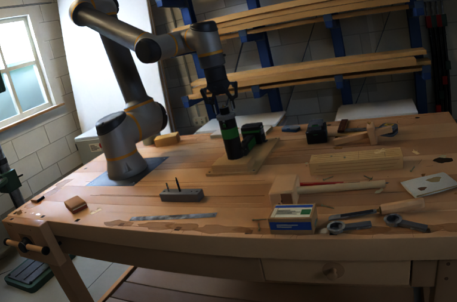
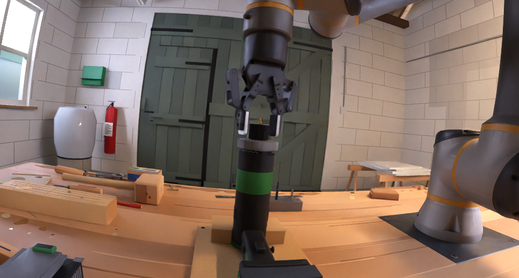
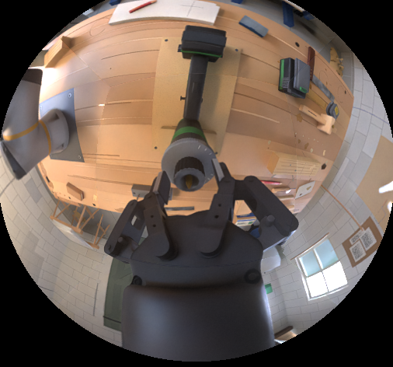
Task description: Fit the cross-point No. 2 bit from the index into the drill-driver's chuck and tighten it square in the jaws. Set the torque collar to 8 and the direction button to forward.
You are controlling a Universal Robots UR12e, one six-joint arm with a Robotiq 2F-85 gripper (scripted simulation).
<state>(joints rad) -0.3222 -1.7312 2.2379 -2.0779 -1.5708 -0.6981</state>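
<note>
Most of the brass-coloured bit is sunk in the chuck, and only its tip shows above the jaws. The black and green drill-driver stands nose-up on a wooden cradle at the middle of the bench, with a grey torque collar just under the chuck. My gripper is open and empty, hanging straight down with a finger on either side of the chuck. The grey bit index sits nearer the front edge and carries two upright bits.
A long wooden block lies right of the drill, with a mallet, a blue box, a chisel and spanners in front of it. A battery and a clamp sit behind. My arm's base stands on the left.
</note>
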